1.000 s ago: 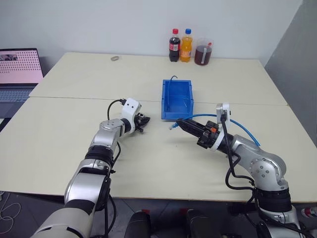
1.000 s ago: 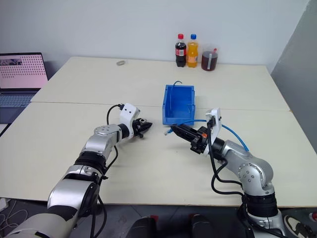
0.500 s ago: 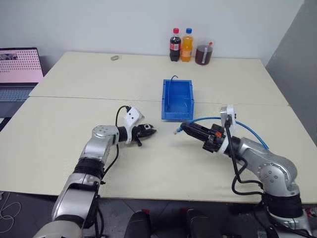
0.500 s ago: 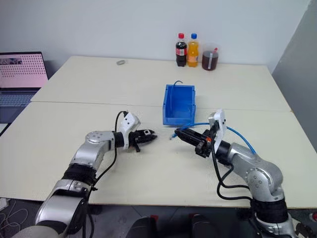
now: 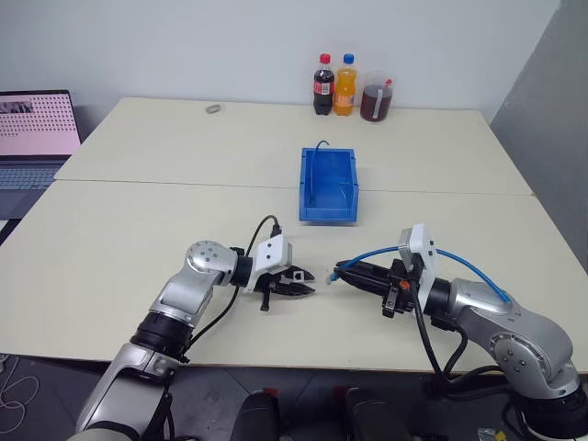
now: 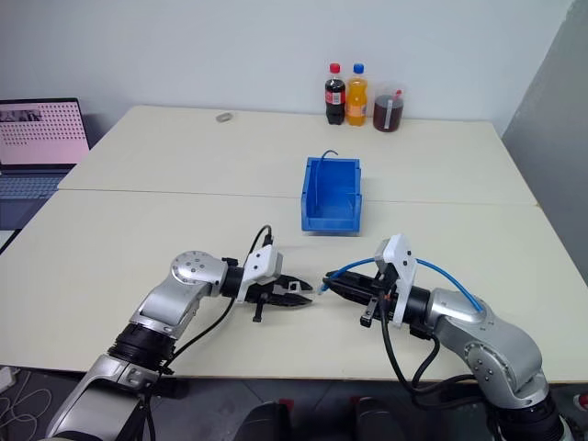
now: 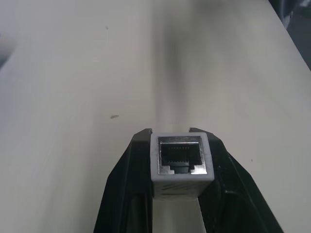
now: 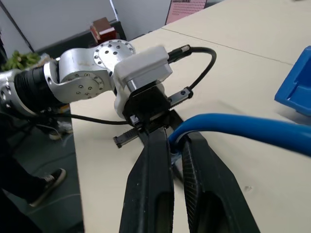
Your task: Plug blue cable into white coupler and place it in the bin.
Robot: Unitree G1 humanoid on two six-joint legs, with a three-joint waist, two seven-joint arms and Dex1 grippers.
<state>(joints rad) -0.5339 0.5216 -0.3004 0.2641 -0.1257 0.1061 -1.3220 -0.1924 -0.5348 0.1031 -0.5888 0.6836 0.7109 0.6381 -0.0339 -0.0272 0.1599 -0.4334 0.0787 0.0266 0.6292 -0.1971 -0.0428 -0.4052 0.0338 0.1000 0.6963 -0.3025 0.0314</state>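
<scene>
Our left gripper (image 5: pixel 308 288) has its jaws pinched on the white coupler (image 7: pixel 181 161), whose dark socket faces outward between the black fingers (image 7: pixel 128 184); our right gripper (image 5: pixel 341 272) has its jaws pressed onto the blue cable (image 8: pixel 228 124) near its plug end. Around them, from largest down: the pale table (image 5: pixel 138 230) spans our whole view, with a laptop (image 5: pixel 35 124) at its nine o'clock edge. The bin (image 5: pixel 328 186) sits near the centre, at about twelve o'clock from both grippers and well apart from them, a dark wire poking up from it. Three drink containers (image 5: pixel 349 86) stand at the table's twelve o'clock edge. The cable arcs back over our right arm toward four o'clock. The two gripper tips point at each other, close but apart
</scene>
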